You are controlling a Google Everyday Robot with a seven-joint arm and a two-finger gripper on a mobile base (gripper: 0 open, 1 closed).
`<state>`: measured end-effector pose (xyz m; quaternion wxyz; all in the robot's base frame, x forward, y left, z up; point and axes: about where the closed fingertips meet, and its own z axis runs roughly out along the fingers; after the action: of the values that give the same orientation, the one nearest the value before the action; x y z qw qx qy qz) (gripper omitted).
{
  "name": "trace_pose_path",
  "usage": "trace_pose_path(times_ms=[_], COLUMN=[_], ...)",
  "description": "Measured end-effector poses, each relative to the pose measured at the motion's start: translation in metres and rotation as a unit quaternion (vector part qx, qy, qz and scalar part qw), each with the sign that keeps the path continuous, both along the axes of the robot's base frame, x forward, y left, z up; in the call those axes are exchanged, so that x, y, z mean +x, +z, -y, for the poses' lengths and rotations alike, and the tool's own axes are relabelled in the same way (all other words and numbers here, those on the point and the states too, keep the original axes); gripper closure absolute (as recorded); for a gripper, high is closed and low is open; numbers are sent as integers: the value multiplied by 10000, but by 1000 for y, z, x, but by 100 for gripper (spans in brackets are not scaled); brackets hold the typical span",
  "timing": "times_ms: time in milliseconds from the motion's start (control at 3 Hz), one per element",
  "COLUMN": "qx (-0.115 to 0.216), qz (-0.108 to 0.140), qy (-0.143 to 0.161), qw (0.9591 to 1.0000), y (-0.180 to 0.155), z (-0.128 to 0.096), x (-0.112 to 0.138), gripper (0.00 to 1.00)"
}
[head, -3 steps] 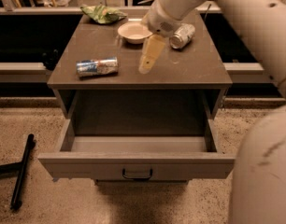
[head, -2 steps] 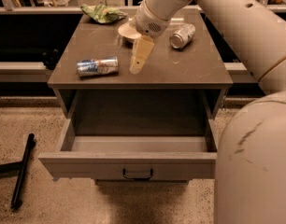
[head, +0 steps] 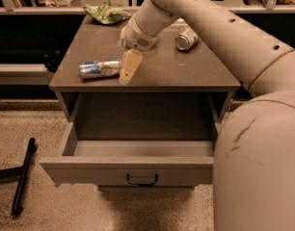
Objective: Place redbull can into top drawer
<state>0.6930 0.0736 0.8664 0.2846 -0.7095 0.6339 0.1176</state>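
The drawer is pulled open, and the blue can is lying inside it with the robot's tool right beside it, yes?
Not quite. The drawer is open, but nothing lies in it. The can lies on its side on the tabletop above the drawer, with the tool right beside it. The camera view shows this.

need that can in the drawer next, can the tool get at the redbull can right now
Probably yes: the tool hangs right beside the redbull can, lying on its side, with nothing between them.
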Motion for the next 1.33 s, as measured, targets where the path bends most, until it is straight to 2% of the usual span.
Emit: trace_pose_path(times_ms=[333, 667, 1000, 1333], qx=[77, 86, 108, 179], qz=[-46, -82, 6, 133], qy=[47, 92, 127, 144], qw=[9999, 9999, 9999, 9996], y=[-28, -42, -42, -32], z=[-20, -30, -34, -34], x=[10, 14, 12, 8], gripper=[0, 0, 14, 45])
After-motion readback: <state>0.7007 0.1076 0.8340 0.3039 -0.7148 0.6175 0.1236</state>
